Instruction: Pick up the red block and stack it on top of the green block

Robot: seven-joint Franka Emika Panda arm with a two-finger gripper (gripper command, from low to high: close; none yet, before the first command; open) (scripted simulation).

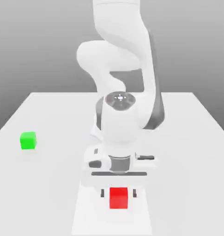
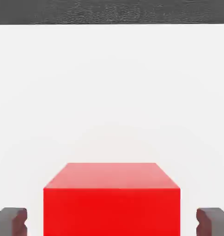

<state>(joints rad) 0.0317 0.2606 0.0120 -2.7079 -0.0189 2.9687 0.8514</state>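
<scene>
Exterior view: the red block (image 1: 118,197) sat between the gripper's (image 1: 118,193) open jaws, a gap on either side, touching neither; the green block (image 1: 28,140) lay well apart, toward the exterior view's left of the jaws.

Your robot arm (image 1: 123,124) was white and smooth, with dark gray bands and a round gray cap near the picture's middle.
</scene>
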